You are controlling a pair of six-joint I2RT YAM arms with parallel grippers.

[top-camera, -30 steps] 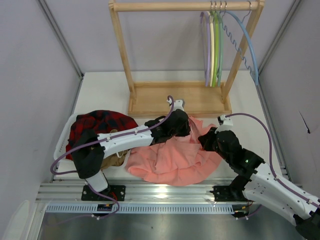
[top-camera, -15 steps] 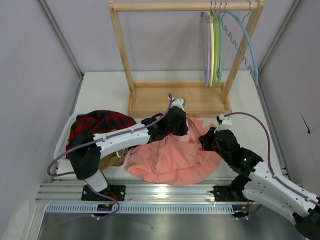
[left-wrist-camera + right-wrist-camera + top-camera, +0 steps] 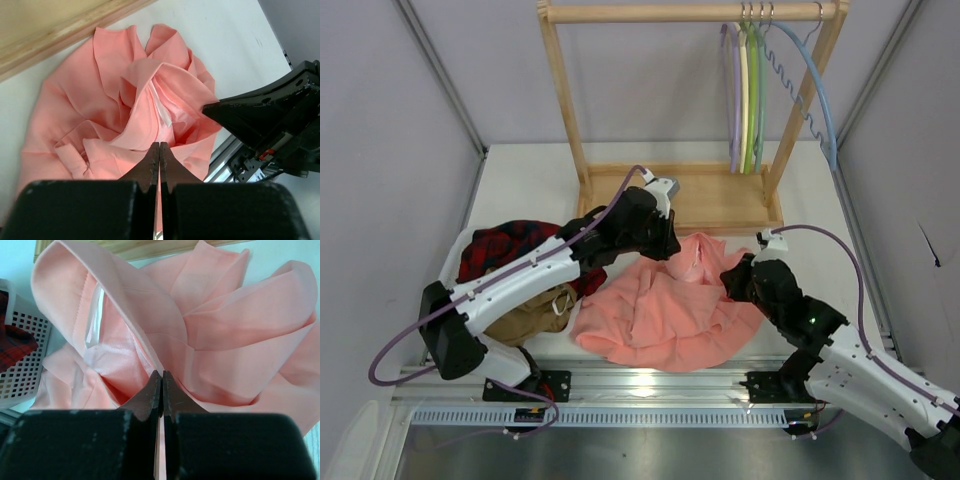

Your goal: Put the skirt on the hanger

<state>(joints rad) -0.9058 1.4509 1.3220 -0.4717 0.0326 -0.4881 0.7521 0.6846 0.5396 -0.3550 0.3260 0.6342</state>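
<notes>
The salmon-pink skirt [image 3: 665, 315] lies crumpled on the table in front of the rack. My left gripper [image 3: 672, 245] is shut on nothing, above the skirt near its far edge. In the left wrist view the skirt lies beneath the closed tips [image 3: 159, 145]. My right gripper [image 3: 730, 278] is shut on the skirt's right edge. There a ridge of the skirt [image 3: 125, 315] runs into its closed tips [image 3: 161, 372]. The lilac hanger [image 3: 734, 100] hangs on the rack's rail at the left of a row of hangers.
The wooden rack [image 3: 710, 200] stands behind the skirt, with cream, green and light blue hangers [image 3: 820, 90] on its rail. A white basket [image 3: 25, 355] at the left holds a red-and-black plaid garment [image 3: 505, 250] and a tan one [image 3: 530, 315].
My left gripper has shut and moved up and back toward the rack. The right arm has stayed put.
</notes>
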